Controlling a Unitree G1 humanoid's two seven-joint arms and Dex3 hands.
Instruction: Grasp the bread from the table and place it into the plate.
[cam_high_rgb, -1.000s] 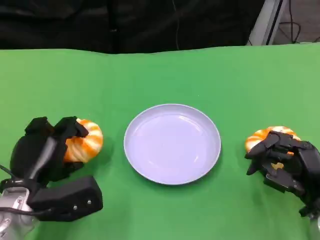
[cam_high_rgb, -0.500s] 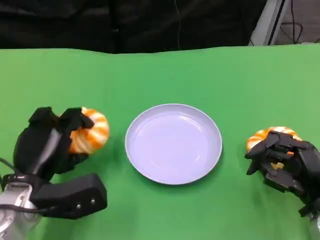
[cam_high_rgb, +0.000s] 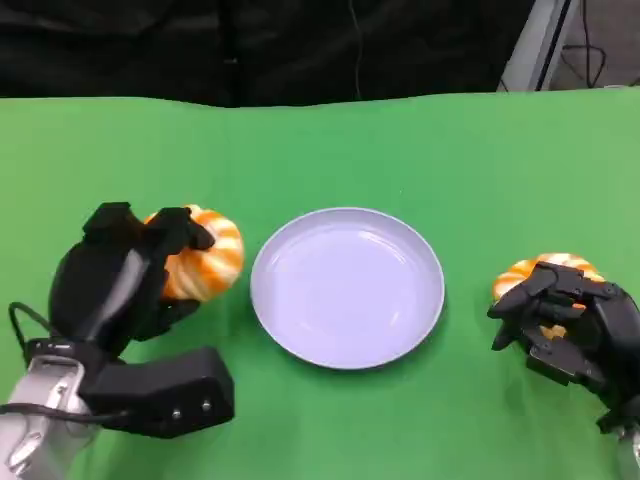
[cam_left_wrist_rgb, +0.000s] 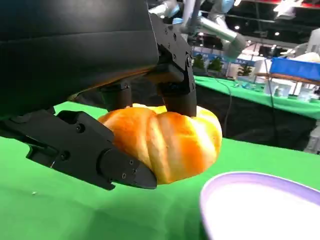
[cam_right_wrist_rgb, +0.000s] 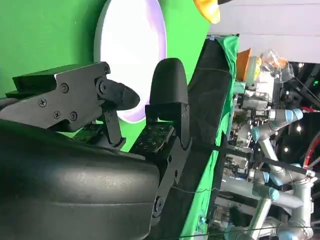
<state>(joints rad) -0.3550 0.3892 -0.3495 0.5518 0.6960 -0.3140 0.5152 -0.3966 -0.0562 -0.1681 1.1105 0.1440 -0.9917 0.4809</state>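
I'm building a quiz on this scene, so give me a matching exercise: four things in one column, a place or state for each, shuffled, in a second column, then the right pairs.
Things:
1. left hand
2. right hand
3. plate
4. right bread

Places or states:
A. lies on the green table, just beyond a hand
B. holds nothing, fingers apart
C. grips the left bread beside the plate's rim
D. sits bare in the middle between the hands

Pairs: 1-C, 2-B, 3-D, 4-A
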